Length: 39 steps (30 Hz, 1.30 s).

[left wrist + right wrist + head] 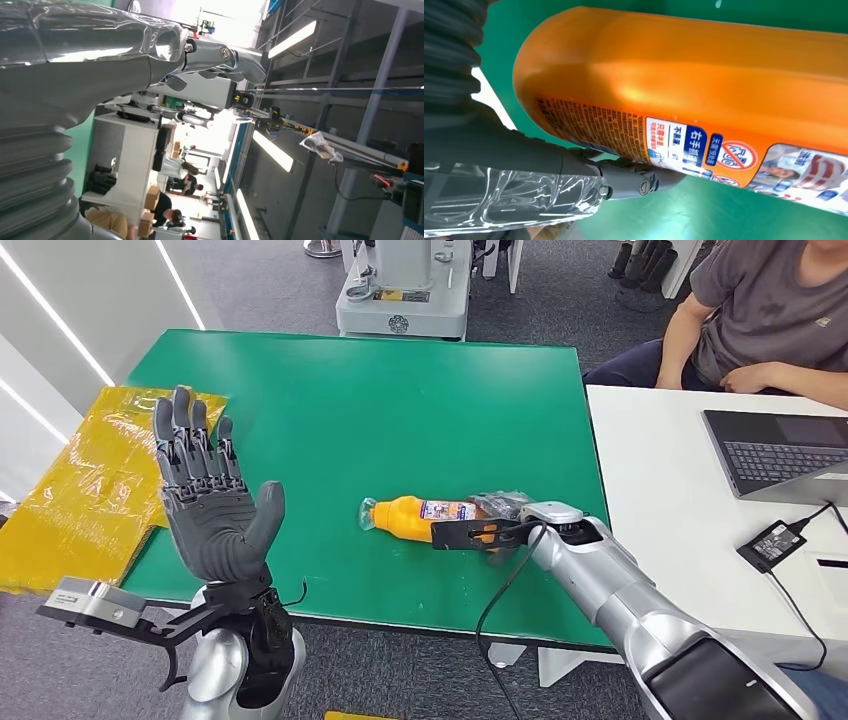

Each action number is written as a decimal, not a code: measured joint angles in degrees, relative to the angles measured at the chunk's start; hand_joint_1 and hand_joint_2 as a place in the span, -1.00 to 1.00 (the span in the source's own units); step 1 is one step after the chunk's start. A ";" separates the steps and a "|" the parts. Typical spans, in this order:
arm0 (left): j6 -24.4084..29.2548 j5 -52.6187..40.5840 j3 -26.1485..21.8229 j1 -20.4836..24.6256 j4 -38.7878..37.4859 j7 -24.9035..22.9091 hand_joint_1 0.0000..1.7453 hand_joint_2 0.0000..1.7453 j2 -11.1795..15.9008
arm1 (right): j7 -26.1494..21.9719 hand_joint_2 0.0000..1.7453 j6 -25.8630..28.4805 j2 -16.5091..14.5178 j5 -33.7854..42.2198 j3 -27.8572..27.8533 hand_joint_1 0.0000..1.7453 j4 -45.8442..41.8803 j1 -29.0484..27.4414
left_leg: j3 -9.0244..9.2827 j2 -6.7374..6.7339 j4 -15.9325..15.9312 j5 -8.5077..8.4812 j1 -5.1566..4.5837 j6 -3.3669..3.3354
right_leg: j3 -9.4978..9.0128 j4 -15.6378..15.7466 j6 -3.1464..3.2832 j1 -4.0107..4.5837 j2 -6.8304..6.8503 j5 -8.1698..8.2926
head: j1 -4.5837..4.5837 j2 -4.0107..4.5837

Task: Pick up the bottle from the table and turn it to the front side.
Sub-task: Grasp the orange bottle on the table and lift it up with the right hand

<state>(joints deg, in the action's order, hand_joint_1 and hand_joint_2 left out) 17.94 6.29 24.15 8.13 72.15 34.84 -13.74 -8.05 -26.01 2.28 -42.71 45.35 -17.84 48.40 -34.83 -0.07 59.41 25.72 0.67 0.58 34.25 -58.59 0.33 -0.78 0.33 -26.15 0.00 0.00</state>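
Bottle: an orange plastic bottle lies on its side on the green table, its clear cap end pointing away from the right hand and its printed label facing up and toward the robot.
Right hand: the right hand is at the bottle's base end; in the right wrist view a finger presses against the label side of the bottle. How the other fingers lie cannot be told, as the bottle and a wrist bracket hide them.
Left hand: the left hand is raised upright over the table's near left edge, palm toward the camera, fingers spread and holding nothing, well apart from the bottle.
Beside the left hand: a yellow plastic sheet lies on its outer side, over the table's left end.
Beyond the right hand: a white desk carries a laptop and a black power adapter; a seated person rests an arm on it.
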 joint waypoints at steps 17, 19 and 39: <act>-0.66 0.00 0.00 -0.91 0.00 -0.12 -1.00 1.00 0.25 | -3.26 1.00 11.95 0.24 0.94 -0.45 1.00 -0.72 -3.05 | 0.00 -0.01 0.00 0.00 0.00 0.00 | 0.00 0.00 0.00 0.00 -0.01 0.00 | 0.00 0.00; -0.70 0.01 0.00 -0.98 0.00 -0.16 -1.00 1.00 0.35 | -3.49 1.00 12.23 0.26 0.97 -0.55 1.00 -0.81 -3.25 | 0.00 -0.01 0.00 0.00 0.00 0.00 | 0.00 0.00 0.00 0.00 -0.01 0.00 | 0.00 0.00; -0.06 0.11 -0.29 -1.93 0.11 1.62 -1.00 1.00 0.51 | -8.34 1.00 30.37 -1.86 3.56 -5.27 1.00 -4.53 -5.64 | -0.06 0.00 -0.01 0.00 0.01 0.00 | 0.04 -0.02 0.00 0.01 0.01 0.00 | 0.00 0.00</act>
<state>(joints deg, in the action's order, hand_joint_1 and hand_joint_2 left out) 17.88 6.40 23.86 6.20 72.26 36.46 -13.22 -16.39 4.36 0.42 -39.15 40.08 -22.37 42.76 -34.89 -0.07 59.40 25.72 0.68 0.59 34.28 -58.61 0.33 -0.77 0.33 -26.15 0.00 0.00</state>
